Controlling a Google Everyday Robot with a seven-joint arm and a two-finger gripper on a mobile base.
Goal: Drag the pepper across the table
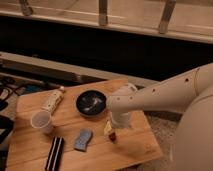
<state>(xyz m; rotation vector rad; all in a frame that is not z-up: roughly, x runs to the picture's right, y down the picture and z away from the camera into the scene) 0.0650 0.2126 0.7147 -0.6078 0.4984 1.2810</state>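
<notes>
The pepper (113, 136) is a small dark red piece on the wooden table (137, 146), right of the middle and in front of the black bowl. My gripper (109, 129) hangs from the white arm that reaches in from the right. It is over the pepper's upper end and hides part of it. I cannot tell whether it touches the pepper.
A black bowl (91, 103) stands just behind the gripper. A blue sponge (83, 139) lies left of the pepper, with a black-and-white striped bar (55, 153) further left. A white cup (41, 121) and a white bottle (53, 100) are at the left side. The table's right edge is near.
</notes>
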